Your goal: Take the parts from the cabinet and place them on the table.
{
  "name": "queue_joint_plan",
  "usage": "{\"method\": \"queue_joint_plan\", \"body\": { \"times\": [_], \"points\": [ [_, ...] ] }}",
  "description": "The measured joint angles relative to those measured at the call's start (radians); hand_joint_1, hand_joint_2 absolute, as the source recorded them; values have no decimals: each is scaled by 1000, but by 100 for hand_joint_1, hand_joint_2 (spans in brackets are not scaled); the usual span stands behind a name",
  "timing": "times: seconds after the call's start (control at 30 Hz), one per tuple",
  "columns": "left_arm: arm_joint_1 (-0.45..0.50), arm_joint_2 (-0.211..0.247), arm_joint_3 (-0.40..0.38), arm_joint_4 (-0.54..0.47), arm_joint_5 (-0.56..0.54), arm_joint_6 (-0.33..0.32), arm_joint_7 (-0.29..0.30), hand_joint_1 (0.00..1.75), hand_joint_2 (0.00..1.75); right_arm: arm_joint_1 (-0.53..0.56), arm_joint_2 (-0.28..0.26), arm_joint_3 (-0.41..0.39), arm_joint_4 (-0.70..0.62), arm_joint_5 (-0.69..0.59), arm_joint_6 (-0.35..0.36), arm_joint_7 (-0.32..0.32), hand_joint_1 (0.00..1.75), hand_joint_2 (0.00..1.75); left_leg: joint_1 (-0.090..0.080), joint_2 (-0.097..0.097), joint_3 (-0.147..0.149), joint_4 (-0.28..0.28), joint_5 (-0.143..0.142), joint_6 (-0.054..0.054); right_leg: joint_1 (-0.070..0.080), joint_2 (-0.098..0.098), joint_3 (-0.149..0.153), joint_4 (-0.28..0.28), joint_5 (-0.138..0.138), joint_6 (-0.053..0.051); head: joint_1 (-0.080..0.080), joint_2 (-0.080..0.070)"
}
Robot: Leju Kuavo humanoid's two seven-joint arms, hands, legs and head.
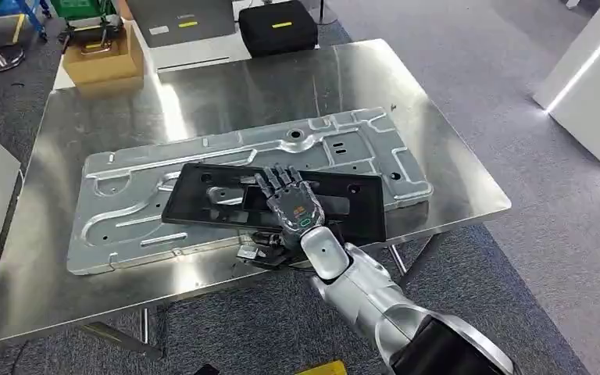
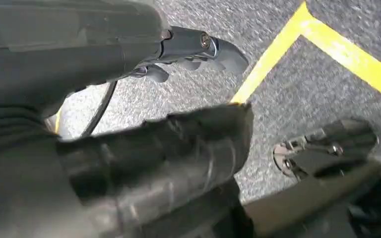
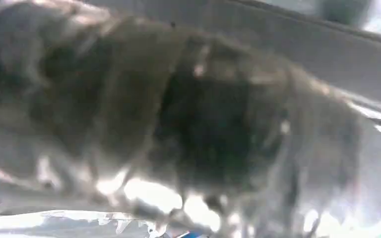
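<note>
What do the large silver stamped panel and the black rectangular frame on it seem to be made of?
The large silver stamped panel looks like pressed sheet metal, matte grey, with raised ribs and punched holes. The black rectangular frame looks like moulded plastic or painted metal, with a dull sheen; I cannot tell which.

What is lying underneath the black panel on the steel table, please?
The black panel lies on a large stamped silver metal plate, which rests on the steel table. The right robot hand lies on the panel. The plate's middle is covered, so its details there cannot be seen.
</note>
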Motion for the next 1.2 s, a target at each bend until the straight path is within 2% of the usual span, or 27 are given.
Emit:
{"method": "queue_joint_plan", "body": {
  "times": [0.07,0.13,0.17,0.2,0.27,0.3,0.33,0.37,0.4,0.47,0.53,0.6,0.67,0.7,0.73,0.77,0.8,0.83,0.87,0.9,1.0,1.03,1.07,1.1,1.13,1.17,1.2],
  "points": [
    [-3,0,0,0,0,0,0,0,0,-2,-2,-5,0,-2,2,0,0,0,1,6,-13,-2,14,15,-6,1,-24,64,-79,8,2,0],
    [-4,0,0,0,2,0,0,0,0,-2,-4,-10,0,-2,2,0,0,0,-2,7,-33,-1,28,18,-10,1,-72,211,-179,15,1,0],
    [-3,0,0,0,2,0,0,0,0,-2,-5,-11,0,-2,3,0,0,0,-3,8,-43,-1,35,18,-11,1,-87,264,-202,17,1,0],
    [-2,1,0,0,3,0,0,0,0,-1,-7,-12,0,-2,3,0,0,0,-3,8,-57,1,45,17,-12,1,-89,301,-208,18,1,0],
    [-2,1,0,0,3,0,0,0,0,-1,-8,-12,0,-2,3,0,0,0,-3,9,-78,2,60,13,-13,0,-27,230,-156,16,1,0],
    [-2,1,0,0,3,0,0,0,0,-2,-8,-13,0,-2,3,0,0,0,-3,8,-87,2,69,10,-13,0,41,133,-117,13,1,0],
    [-3,1,0,0,3,0,-1,0,0,-3,-8,-14,0,-2,3,0,0,0,-3,8,-92,3,75,6,-13,0,104,44,-103,9,1,0],
    [-3,1,0,0,3,0,-1,0,0,-6,-8,-16,-3,-2,3,0,0,0,-5,7,-98,3,83,-1,-11,2,134,-16,-140,4,1,0],
    [-3,1,1,0,3,0,0,0,0,-6,-7,-16,-5,-2,3,0,0,0,-5,7,-95,0,90,-7,-2,4,127,-8,-113,0,0,0],
    [-3,1,1,0,3,-2,-1,0,0,-7,-8,-16,-4,-2,5,0,0,0,-4,7,-95,-3,106,-19,0,5,120,-11,-107,-8,2,0],
    [1,1,1,0,4,-5,0,0,0,-7,-8,-16,-4,-1,8,0,0,0,3,5,-104,-4,106,-31,-6,0,108,-22,-83,-29,3,0],
    [5,1,1,0,4,-7,1,0,0,-8,-7,-16,-4,-1,11,2,0,0,3,5,-135,72,-6,-37,-5,-1,81,-23,-58,-38,2,0],
    [6,1,2,0,4,-7,1,0,0,-8,-7,-19,-3,-1,11,3,0,0,4,5,-163,215,-114,-40,0,-2,49,-22,-35,-46,2,0],
    [5,1,2,0,4,-7,1,0,0,-6,-7,-23,-3,-1,11,3,0,0,4,5,-168,269,-125,-41,3,-2,32,-21,-23,-46,2,0],
    [5,1,2,0,5,-7,1,0,0,-4,-7,-26,-2,-1,11,3,0,0,4,5,-159,292,-108,-39,4,-3,15,-20,-10,-46,2,0],
    [6,1,2,0,5,-7,1,0,0,-2,-7,-26,-2,-1,11,3,0,0,4,5,-136,282,-78,-37,5,-3,-1,-20,0,-45,2,0],
    [6,1,2,0,5,-7,1,0,0,-1,-8,-26,-2,-1,11,3,0,0,2,5,-85,230,-36,-33,5,-2,-22,-17,15,-44,2,0],
    [5,1,2,0,5,-7,1,0,0,-1,-8,-27,-3,-1,10,3,0,0,-1,5,-22,155,-22,-27,5,-1,-36,-15,27,-41,2,0],
    [3,2,2,0,5,-7,1,0,0,-1,-8,-27,-3,-2,9,4,0,0,-8,5,50,65,-46,-18,3,-1,-42,-13,36,-38,2,0],
    [0,5,2,0,5,-7,1,0,0,-2,-9,-29,-3,-2,8,8,0,0,-12,6,98,-15,-76,-14,7,-2,-48,-12,43,-31,2,0],
    [-2,5,2,0,6,-9,2,0,0,0,-10,-37,-3,-2,6,12,0,0,-20,5,87,-26,-64,-2,0,-6,-45,-24,74,-13,2,0],
    [1,4,2,0,6,-10,3,0,0,4,-14,-39,-2,-2,6,13,0,0,-8,8,83,-41,-45,6,4,-3,-49,-25,75,-6,4,0],
    [1,4,3,0,6,-10,4,0,0,5,-16,-42,-2,-2,6,15,0,0,-9,15,79,-42,-31,11,-1,0,-60,-7,37,-1,2,0],
    [1,4,3,0,6,-11,4,0,0,5,-20,-45,-1,-2,5,16,0,0,-9,16,62,-42,-19,21,-3,0,-77,41,-30,4,6,0],
    [0,4,2,0,7,-12,4,0,0,6,-23,-50,-1,-2,5,17,0,0,-10,16,44,-40,-5,23,-6,0,-97,117,-99,10,5,0],
    [1,4,3,0,8,-12,4,0,0,9,-24,-53,0,-3,4,17,0,0,-11,16,30,-40,6,22,-9,0,-111,185,-142,14,5,0],
    [2,4,3,0,11,-13,4,0,0,14,-27,-56,0,-6,3,18,0,0,-11,17,12,-38,18,21,-12,0,-122,253,-161,18,5,0]
  ]
}}
